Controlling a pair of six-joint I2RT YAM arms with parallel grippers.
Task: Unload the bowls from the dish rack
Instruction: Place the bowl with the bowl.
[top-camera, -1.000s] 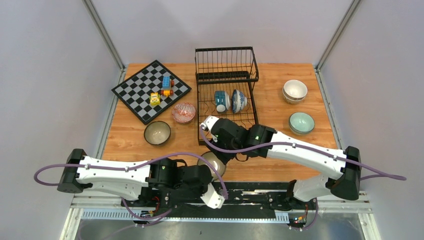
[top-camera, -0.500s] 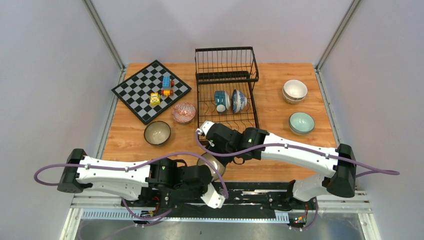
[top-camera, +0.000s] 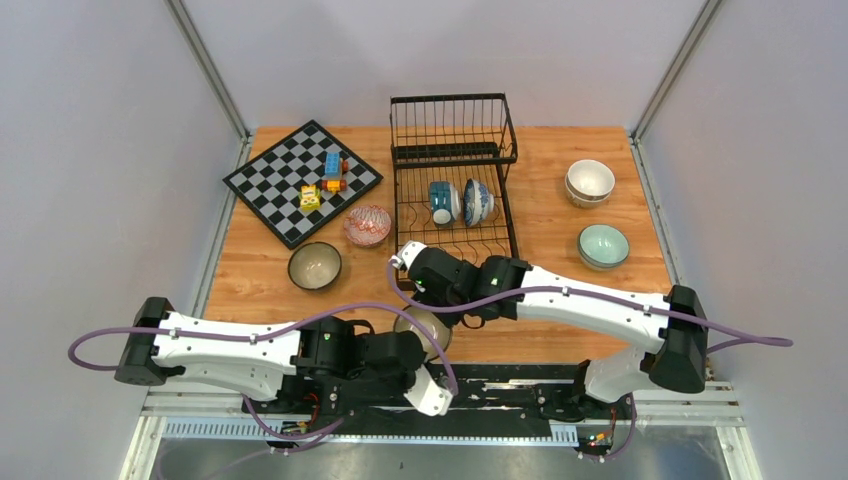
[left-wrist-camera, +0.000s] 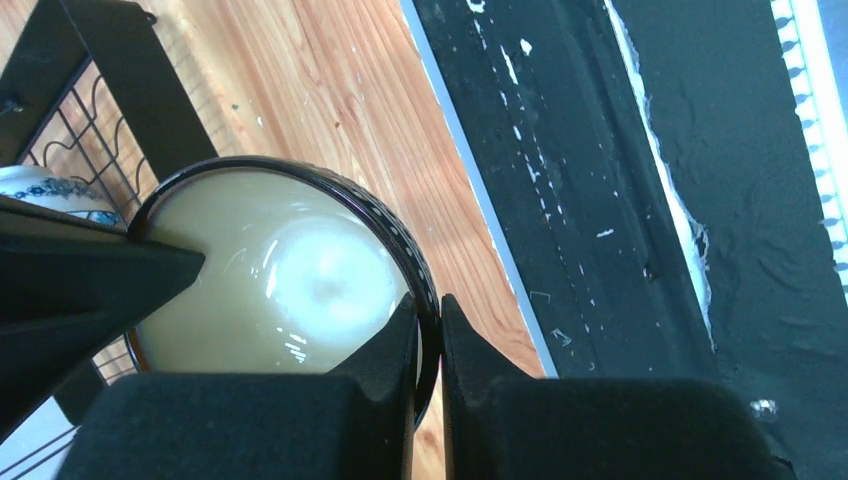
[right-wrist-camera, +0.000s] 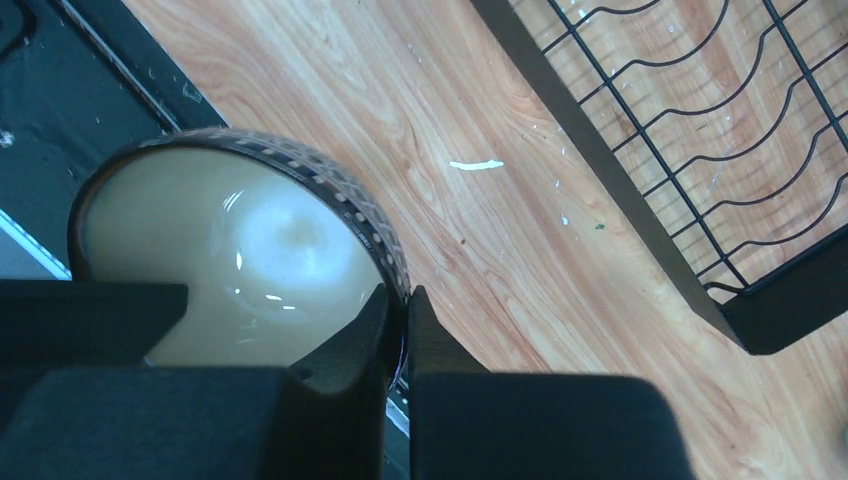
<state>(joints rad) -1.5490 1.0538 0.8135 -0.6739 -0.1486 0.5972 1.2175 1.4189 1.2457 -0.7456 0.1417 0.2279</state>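
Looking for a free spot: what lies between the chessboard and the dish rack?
A red-pink patterned bowl sits upright between the chessboard and the dish rack; the top view shows it.

Seven bowls (top-camera: 603, 245), perhaps eight, one dish rack (top-camera: 452, 128), one chessboard (top-camera: 270, 190), three toy blocks (top-camera: 310, 198)

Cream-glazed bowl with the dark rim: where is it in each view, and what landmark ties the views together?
Top external: cream-glazed bowl low centre, below the rack's near end.
Left wrist: left of centre, rim pinched at bottom centre.
Right wrist: left of centre, rim pinched likewise.
Shared landmark: dish rack, upper centre from above; top-left in left wrist; upper right in right wrist.
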